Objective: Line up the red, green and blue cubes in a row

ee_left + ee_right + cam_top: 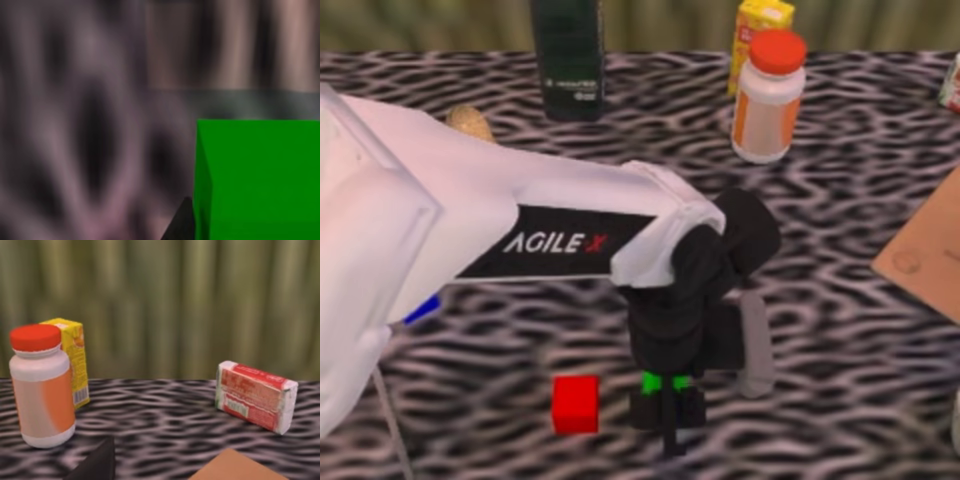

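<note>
The green cube (665, 381) is located near the front edge of the worktop (840, 330), slightly right of centre, and is held between the fingers of the left gripper (666, 400). Only a thin green strip of it is seen in the top view, the rest being hidden under the wrist; in the left wrist view its green face (257, 180) fills the lower right of the frame close to the camera, with a dark fingertip (181, 225) against its edge. Whether the cube rests on the worktop or is lifted off it cannot be told.

The red cube (576, 404) is set on the worktop just beside the left gripper, to the left of it and apart from it. A small blue patch (422, 310) is visible at the edge of the left arm; it cannot be confirmed as the blue cube.

At the rear of the worktop an orange-capped bottle (769, 95) is placed in front of a yellow carton (757, 30), with a dark box (567, 58) further left. A red-and-white packet (256, 396) and a brown board (930, 250) are located at the right side.

Only a dark finger of the right gripper is shown, in the right wrist view.
</note>
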You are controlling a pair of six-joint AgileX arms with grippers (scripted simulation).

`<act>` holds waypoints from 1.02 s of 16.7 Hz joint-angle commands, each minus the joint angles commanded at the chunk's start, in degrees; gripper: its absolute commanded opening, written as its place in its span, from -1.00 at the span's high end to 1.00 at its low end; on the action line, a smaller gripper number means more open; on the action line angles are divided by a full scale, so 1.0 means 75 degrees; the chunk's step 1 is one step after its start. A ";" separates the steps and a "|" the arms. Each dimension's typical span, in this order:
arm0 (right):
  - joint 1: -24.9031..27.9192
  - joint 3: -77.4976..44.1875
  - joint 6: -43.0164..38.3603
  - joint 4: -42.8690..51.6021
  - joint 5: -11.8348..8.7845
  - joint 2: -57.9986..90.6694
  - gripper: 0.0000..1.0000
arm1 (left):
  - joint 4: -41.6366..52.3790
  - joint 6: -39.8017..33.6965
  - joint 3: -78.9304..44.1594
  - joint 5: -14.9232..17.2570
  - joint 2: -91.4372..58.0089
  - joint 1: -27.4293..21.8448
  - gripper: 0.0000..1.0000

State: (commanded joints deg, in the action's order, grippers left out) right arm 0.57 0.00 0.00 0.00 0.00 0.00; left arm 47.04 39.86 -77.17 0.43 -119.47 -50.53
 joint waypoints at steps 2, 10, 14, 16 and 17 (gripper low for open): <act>0.0000 0.0000 0.0000 0.0000 0.0000 0.0000 -1.00 | 0.0000 0.0000 0.0000 0.0000 0.0000 0.0000 -0.81; 0.0000 0.0000 0.0000 0.0000 0.0000 0.0000 -1.00 | 0.0000 0.0000 0.0000 0.0000 0.0000 0.0000 -1.00; 0.0000 0.0000 0.0000 0.0000 0.0000 0.0000 -1.00 | 0.0134 0.0009 -0.0101 0.0001 0.0053 0.0009 -1.00; 0.0000 0.0000 0.0000 0.0000 0.0000 0.0000 -1.00 | 0.0560 0.0007 -0.0366 0.0003 0.0210 0.0039 -1.00; 0.0000 0.0000 0.0000 0.0000 0.0000 0.0000 -1.00 | 0.0851 0.0001 -0.0525 0.0003 0.0319 0.0065 -1.00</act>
State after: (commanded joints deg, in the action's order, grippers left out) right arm 0.57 0.00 0.00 0.00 0.00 0.00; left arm 53.42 39.86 -81.11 0.45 -117.08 -50.04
